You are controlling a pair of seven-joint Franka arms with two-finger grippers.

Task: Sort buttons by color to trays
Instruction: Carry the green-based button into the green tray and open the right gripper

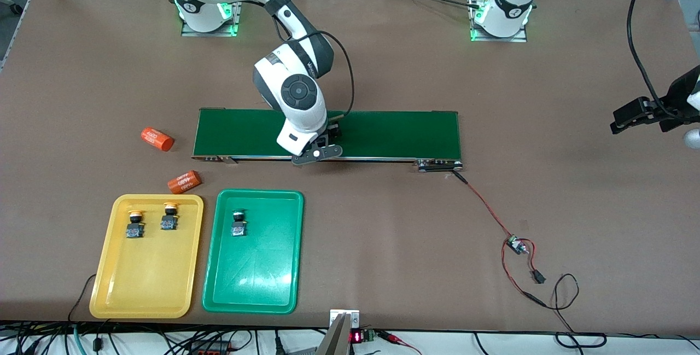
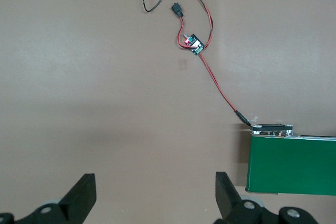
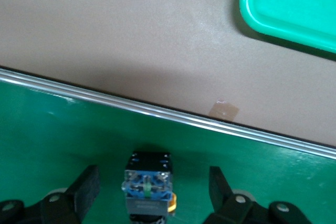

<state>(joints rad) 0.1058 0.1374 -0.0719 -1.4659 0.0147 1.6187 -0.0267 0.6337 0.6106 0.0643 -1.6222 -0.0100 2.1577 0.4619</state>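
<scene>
Two yellow-capped buttons lie in the yellow tray. One green-capped button lies in the green tray, whose corner shows in the right wrist view. My right gripper is low over the dark-green conveyor belt. In its wrist view the right gripper is open, with a fourth button lying on the belt between the fingers, touching neither; its cap is hidden. My left gripper waits open and empty over bare table at the left arm's end.
Two orange cylinders with white numerals lie on the table, one left of the belt and one between the belt and the yellow tray. Red and black wires run from the belt's end to a small circuit board. The belt's end shows in the left wrist view.
</scene>
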